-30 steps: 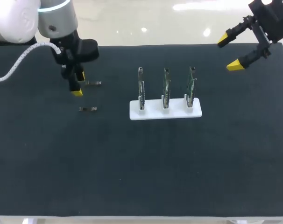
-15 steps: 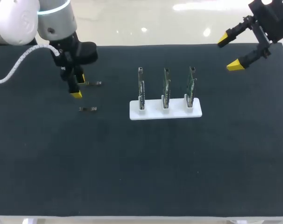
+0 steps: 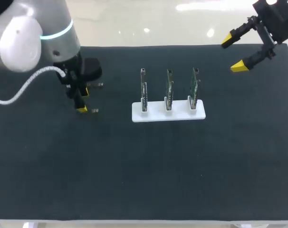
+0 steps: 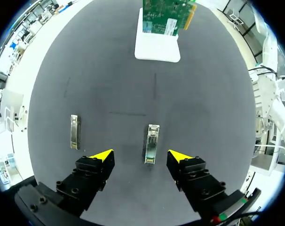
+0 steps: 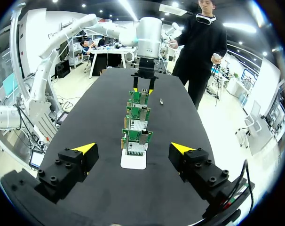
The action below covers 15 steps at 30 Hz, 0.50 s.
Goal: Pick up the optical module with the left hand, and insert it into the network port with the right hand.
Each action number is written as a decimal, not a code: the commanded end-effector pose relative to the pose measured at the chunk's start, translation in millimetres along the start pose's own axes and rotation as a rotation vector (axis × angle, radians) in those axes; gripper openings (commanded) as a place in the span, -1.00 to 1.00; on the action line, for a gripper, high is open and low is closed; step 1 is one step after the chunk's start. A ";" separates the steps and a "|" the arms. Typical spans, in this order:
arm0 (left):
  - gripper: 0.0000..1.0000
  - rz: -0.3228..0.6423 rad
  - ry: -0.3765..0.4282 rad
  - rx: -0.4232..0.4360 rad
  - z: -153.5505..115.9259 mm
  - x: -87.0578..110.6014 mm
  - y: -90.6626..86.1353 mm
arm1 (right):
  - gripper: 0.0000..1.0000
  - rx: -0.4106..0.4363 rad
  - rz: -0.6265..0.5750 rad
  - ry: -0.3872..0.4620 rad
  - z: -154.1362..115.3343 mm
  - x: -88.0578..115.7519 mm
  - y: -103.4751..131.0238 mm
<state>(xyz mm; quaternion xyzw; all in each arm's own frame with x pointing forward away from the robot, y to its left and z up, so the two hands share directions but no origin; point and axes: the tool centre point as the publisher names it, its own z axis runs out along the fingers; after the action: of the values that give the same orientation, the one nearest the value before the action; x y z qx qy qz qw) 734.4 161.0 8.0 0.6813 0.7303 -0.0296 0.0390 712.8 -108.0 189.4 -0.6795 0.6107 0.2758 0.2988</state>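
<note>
The left arm (image 3: 34,40) comes in over the table's (image 3: 134,180) far left part, and the left gripper (image 3: 83,100) points down at the dark mat. Its fingers stand open, with nothing gripped. A module (image 4: 152,143), a slim metal bar, lies flat on the mat with its near end between the two yellow tips. There is a clear gap to each finger, so neither touches it. In the head view only the end of this module (image 3: 94,110) shows, just beside the nearer yellow tip.

A second module (image 4: 75,132) lies flat too, parallel to the first. It is outside the gripper's span, just ahead of one finger and to its outer side. From above, the second module (image 3: 100,85) sits beside the farther tip, on the side away from the camera.

Ahead of the left gripper, in line with the module between its fingers, is the white stand (image 4: 156,49). In the head view the stand (image 3: 156,115) holds three green boards (image 3: 168,88) upright, side by side.

The right gripper (image 3: 233,53) hangs above the table's far right corner, well apart from the stand. Its fingers are spread wide and hold nothing. In its own view the right gripper (image 5: 134,149) faces the stand (image 5: 134,162) end on, so the boards (image 5: 137,136) line up one behind another ahead of it.
</note>
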 end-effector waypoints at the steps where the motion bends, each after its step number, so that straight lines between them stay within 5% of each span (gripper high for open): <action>1: 1.00 0.001 -0.011 -0.021 3.8 2.7 -6.8 | 1.00 -0.001 0.000 0.000 0.0 -0.4 -0.4; 15: 1.00 0.038 -0.010 0.007 12.0 5.5 -9.6 | 1.00 -0.001 0.000 0.000 0.0 -0.4 -0.4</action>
<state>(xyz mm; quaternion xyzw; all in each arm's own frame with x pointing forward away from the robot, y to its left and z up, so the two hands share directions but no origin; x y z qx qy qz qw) 724.5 165.2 -3.6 0.6951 0.7168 -0.0370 0.0407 712.8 -108.0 189.4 -0.6795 0.6107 0.2758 0.2988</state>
